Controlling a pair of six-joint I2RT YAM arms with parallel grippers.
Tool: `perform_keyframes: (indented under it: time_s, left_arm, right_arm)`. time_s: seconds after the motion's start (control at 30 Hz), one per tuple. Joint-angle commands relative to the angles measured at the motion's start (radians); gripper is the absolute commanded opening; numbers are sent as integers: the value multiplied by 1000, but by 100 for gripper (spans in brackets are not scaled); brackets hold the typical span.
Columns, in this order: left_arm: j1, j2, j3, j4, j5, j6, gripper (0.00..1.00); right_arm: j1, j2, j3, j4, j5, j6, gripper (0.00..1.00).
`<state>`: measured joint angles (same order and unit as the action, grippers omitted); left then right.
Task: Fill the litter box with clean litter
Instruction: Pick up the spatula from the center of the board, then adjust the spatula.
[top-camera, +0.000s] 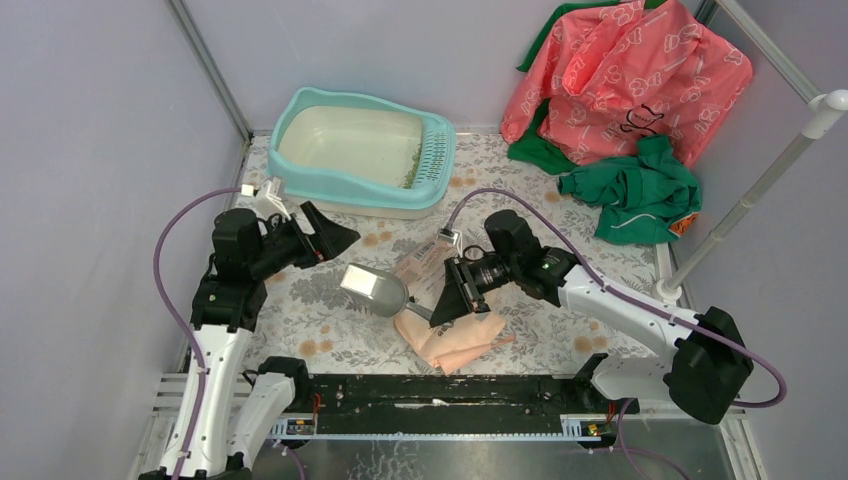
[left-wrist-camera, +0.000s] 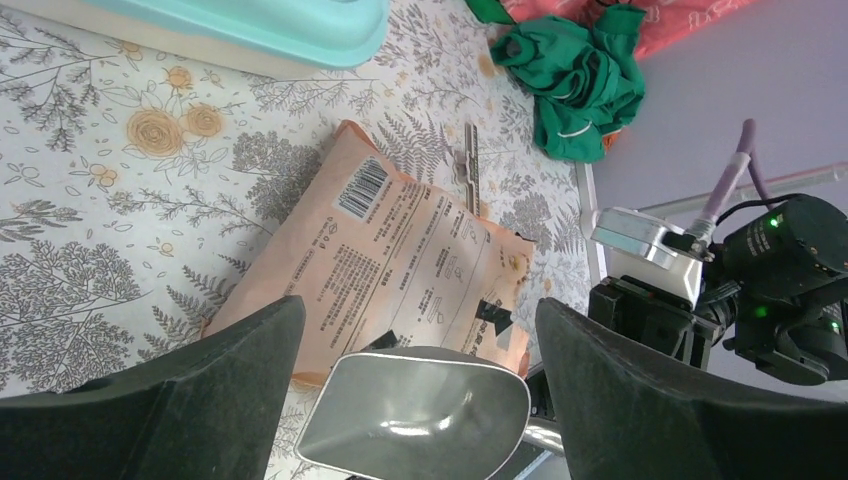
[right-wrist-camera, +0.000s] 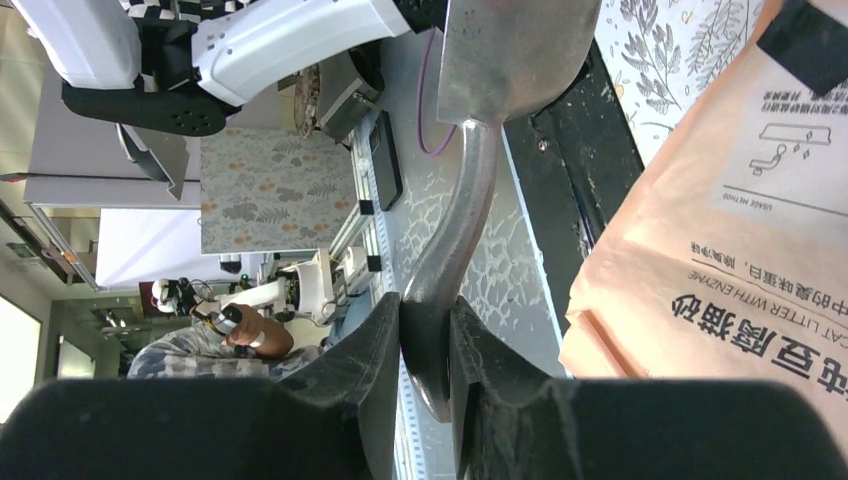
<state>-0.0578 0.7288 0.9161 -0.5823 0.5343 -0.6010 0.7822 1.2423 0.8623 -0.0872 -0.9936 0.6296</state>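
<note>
surface: floral-print table (top-camera: 320, 320) | on it: litter box (top-camera: 345, 188) back left, peach bag (top-camera: 455, 340) near centre, green cloth (top-camera: 635, 195) far right

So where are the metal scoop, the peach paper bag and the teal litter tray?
Grey metal scoop (top-camera: 375, 290): top view, bowl.
Peach paper bag (left-wrist-camera: 400, 260): left wrist view, printed face.
Light-teal plastic litter box (top-camera: 345, 186): top view, near wall.

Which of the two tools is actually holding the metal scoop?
The right tool: its jaws are shut on the scoop handle. The left tool is wide open and holds nothing.
</note>
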Motion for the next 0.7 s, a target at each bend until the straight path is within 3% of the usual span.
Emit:
perform_keyframes:
  time_s: [0.0, 0.3, 0.43, 0.67]
  left_arm:
    - [5, -1, -17, 62, 106, 53, 91]
    - [5, -31, -52, 74, 243, 65, 89]
    - [5, -45, -79, 131, 355, 12, 89]
    - [5, -68, -109, 186, 413, -33, 89]
  right_arm:
    - [-7, -41, -6, 49, -74, -8, 4]
    - [-7, -53, -13, 175, -171, 68, 4]
    - [-7, -63, -2, 174, -191, 77, 4]
    - [-8, -90, 3, 166, -198, 80, 4]
